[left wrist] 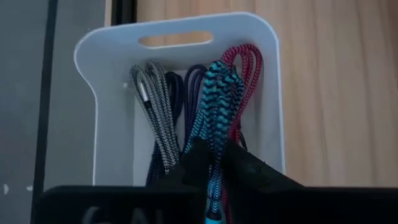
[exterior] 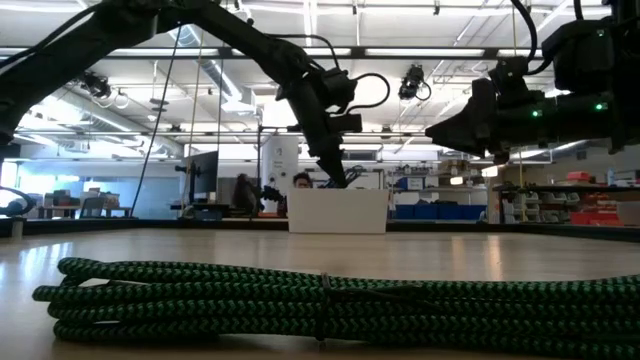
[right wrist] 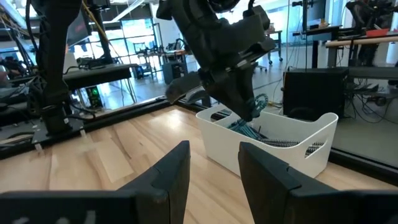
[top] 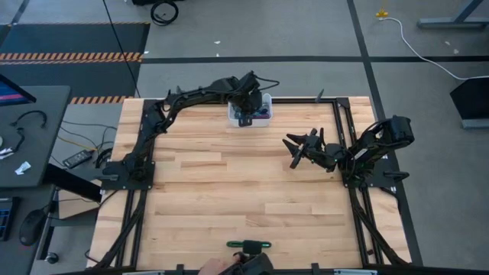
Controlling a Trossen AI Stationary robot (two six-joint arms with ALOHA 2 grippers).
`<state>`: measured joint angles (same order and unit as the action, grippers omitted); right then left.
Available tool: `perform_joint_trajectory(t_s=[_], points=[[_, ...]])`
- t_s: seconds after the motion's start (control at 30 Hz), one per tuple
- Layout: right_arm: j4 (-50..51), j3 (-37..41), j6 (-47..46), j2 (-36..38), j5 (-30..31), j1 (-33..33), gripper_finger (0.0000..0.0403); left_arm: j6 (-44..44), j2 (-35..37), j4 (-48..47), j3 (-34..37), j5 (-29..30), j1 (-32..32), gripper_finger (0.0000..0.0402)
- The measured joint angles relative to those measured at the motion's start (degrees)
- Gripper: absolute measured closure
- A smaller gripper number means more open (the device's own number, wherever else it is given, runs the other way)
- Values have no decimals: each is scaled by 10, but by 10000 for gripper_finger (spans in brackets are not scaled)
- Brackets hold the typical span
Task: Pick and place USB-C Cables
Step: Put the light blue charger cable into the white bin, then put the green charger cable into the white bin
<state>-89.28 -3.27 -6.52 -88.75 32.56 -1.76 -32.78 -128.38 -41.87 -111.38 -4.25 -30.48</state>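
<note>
Right, L gripper [left wrist: 210, 163] is down over the white bin [top: 250, 111] at the far edge of the table [top: 229, 191], fingers pinched on the teal cable [left wrist: 217, 102] — wrist view shows the bundle running straight up between them. Beside it in the bin: a grey cable [left wrist: 152, 106], a purple cable [left wrist: 189, 99] and a red cable [left wrist: 245, 74], all lying lengthwise along the bin, loops toward the handle end. So the teal one's long axis runs w/ the bin's length & the gripper sits at its near end; looks like a drop-off, w/ the teal one already down among the rest. R gripper [top: 294, 149] hovers mid-table, fingers spread, holding nothing, well apart from the bin. One green cable [top: 249, 245] lies at the near edge, long axis across the table, roughly midway btwn the arms; R gripper is free, so prob. the better pick for it.
</note>
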Motion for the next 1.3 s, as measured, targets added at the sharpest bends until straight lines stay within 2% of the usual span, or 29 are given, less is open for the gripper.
perform_joint_trajectory(t_s=[0.3,0.47,0.57,0.7,0.8,0.93,1.2,1.3], points=[[3,0,-17,0,-1,2,261,5,0,0,0,0,0,233],[19,0,-25,0,-2,2,261,7,1,14,0,0,-2,181],[42,0,-29,0,-2,2,261,36,10,4,0,4,-6,165],[62,0,-39,0,-3,9,261,84,45,-75,0,-1,-15,166],[70,0,-39,0,-5,20,261,117,78,-97,23,-39,-26,179],[77,0,-39,0,-6,38,261,157,164,-6,163,-96,-33,201],[119,-19,-55,0,-17,90,263,309,405,341,553,-95,4,231],[209,-76,-60,0,-58,125,268,364,485,462,673,-87,41,236]])
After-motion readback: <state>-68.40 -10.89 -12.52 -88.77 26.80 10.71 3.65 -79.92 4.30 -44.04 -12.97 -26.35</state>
